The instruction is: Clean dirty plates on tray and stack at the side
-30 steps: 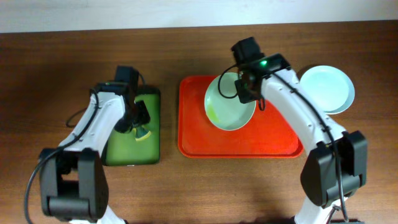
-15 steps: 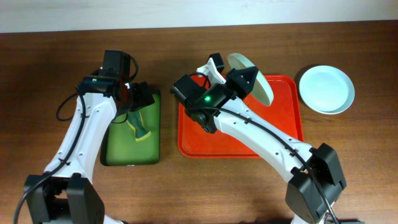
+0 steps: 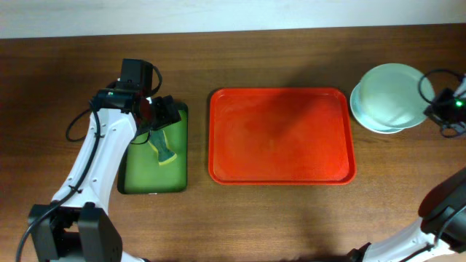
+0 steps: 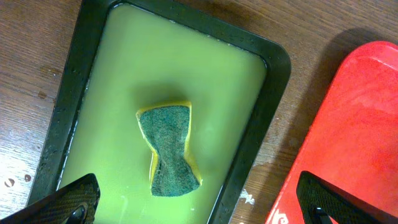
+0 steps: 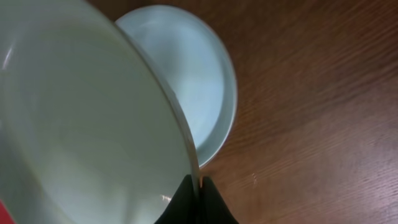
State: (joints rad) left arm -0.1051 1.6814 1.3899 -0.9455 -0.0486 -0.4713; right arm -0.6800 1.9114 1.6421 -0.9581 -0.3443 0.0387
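**Plate held over the stack:** The right pincer [image 5: 199,198] grips the rim of a mint plate [image 5: 81,124] at the far right of the desk [image 3: 291,218], its two dark fingers [image 5: 214,208] closed on the edge from either side. The plate is tilted and held over a blue plate [image 5: 202,87] that lies flat on the wood. In the wrist view the gripped rim sits just above the lower plate's near edge, and it cannot be told whether the two touch. From overhead the mint plate covers most of the blue one, leaving a crescent showing at the left and bottom. Both are off the tray [image 3: 280,138], just beside its right rim. The red tray lies at the middle of the desk, its long side running left to right.

**At the left:** Close to the red tray but apart from it, a smaller green tray [image 4: 273,81] with a dark rim has a flat green bottom. A sponge [image 4: 169,149], green scouring face up over a yellow body and pinched at the waist, lies on the bottom near the middle. The left pincer [image 4: 196,202] hangs over it with jaws spread wide, gripping nothing. Only its two dark fingertips [image 4: 68,199] show, at the bottom corners of the wrist view.
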